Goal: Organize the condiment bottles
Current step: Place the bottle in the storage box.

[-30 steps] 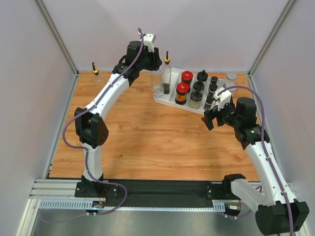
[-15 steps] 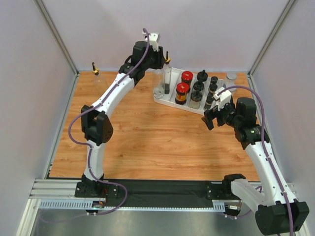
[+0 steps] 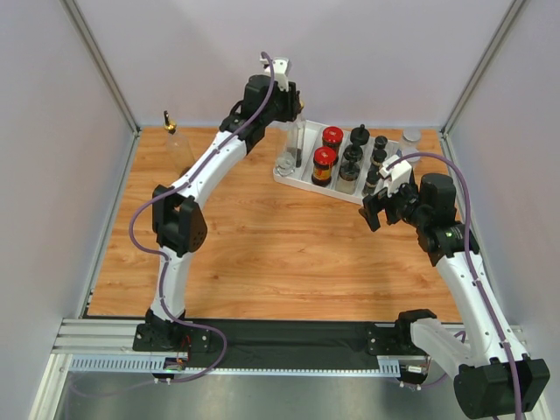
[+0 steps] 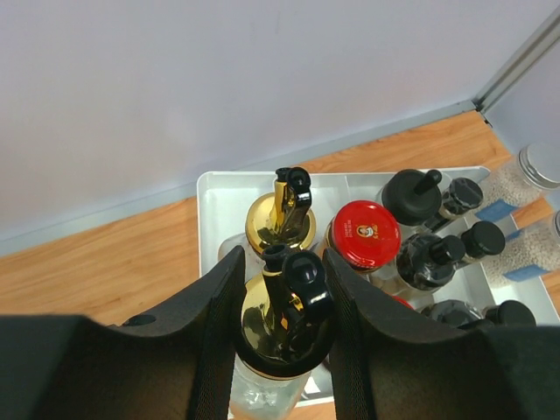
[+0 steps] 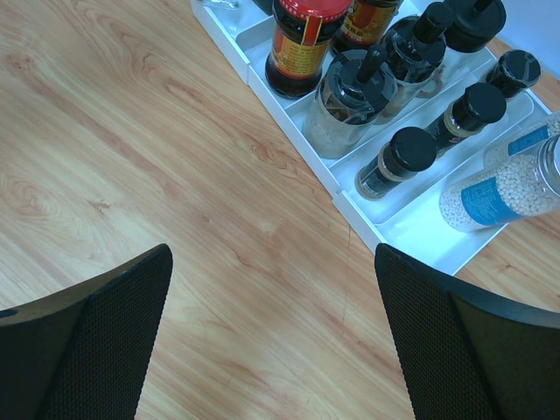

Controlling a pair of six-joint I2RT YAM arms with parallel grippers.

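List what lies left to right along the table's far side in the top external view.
lone pourer bottle → left gripper, closed on the gripped pourer bottle → red-lidded jars → black-capped jars → silver-lidded shaker

- Table (image 3: 262,236): orange-brown wood grain with darker streaks.
- Tray (image 5: 411,223): plain white.
- Walls (image 3: 367,52): pale lilac-grey.
- Red-lidded jars (image 3: 325,157): bright red lids, dark contents, red label with a yellow-orange band.
- Pourer bottle (image 4: 278,319) at the tray's left end: clear glass, gold collar, glossy black spout.
- Black-capped jars (image 5: 411,150): black caps, clear glass, dark or greyish fill.
- Shaker (image 5: 499,194) at the tray's right: white grains, blue label.
- Arms (image 3: 210,162): white links, black joints, purple cable.
- Fingers (image 5: 96,324) of the right gripper (image 5: 273,254): black with a fine mesh texture.
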